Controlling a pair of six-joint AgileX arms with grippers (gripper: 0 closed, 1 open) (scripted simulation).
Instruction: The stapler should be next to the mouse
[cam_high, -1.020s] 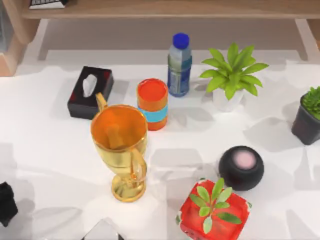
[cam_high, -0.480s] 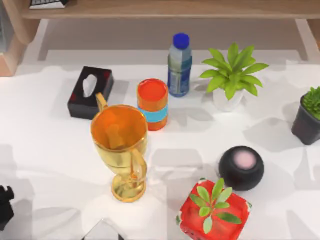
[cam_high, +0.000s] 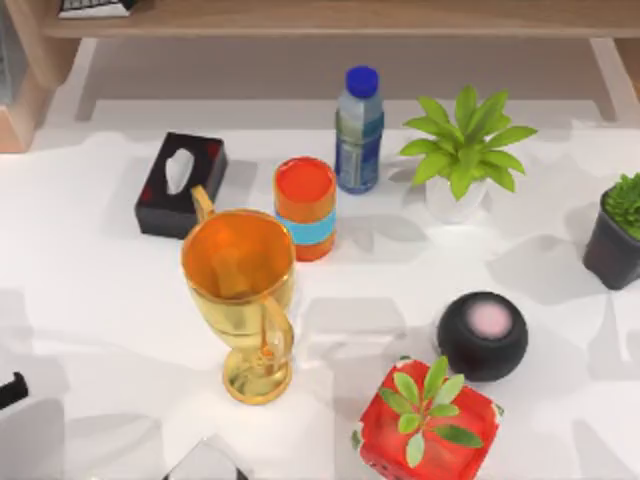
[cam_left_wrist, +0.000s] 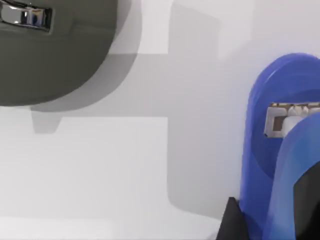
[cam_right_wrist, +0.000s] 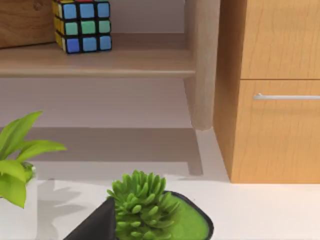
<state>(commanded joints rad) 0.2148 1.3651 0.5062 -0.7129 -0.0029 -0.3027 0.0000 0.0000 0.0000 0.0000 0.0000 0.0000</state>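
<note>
White table (cam_high: 120, 300), blue stapler (cam_left_wrist: 280, 150), dark grey mouse (cam_left_wrist: 50, 50)

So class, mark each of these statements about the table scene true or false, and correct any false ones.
1. The blue-capped water bottle stands upright behind the orange can. True.
2. The gold trophy cup lies on its side. False: it stands upright.
3. A Rubik's cube sits on a wooden shelf. True.
4. The blue stapler rests on the black tissue box. False: it lies on the white table.
</note>
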